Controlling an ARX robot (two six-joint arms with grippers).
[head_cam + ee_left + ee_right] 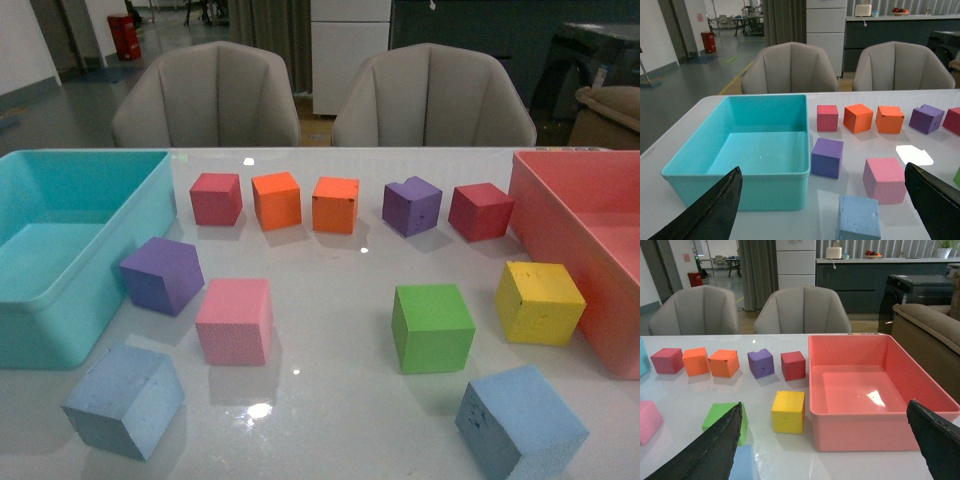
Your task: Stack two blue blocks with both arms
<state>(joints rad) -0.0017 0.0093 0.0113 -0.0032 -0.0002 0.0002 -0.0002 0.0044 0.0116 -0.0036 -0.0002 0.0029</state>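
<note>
Two pale blue blocks lie near the table's front edge, far apart: one at the front left [124,400] and one at the front right [521,422]. Neither arm shows in the front view. The left gripper [825,210] is open, its black fingers [715,210] wide apart, with the left blue block [858,218] low between them, untouched. The right gripper [827,447] is open too. Beside its left finger [715,450] only a corner of the right blue block [743,464] shows.
A turquoise bin [60,250] stands at the left and a pink bin [580,240] at the right. Between them lie red, orange, purple, pink [235,320], green [432,327] and yellow [539,302] cubes. Two grey chairs stand behind the table.
</note>
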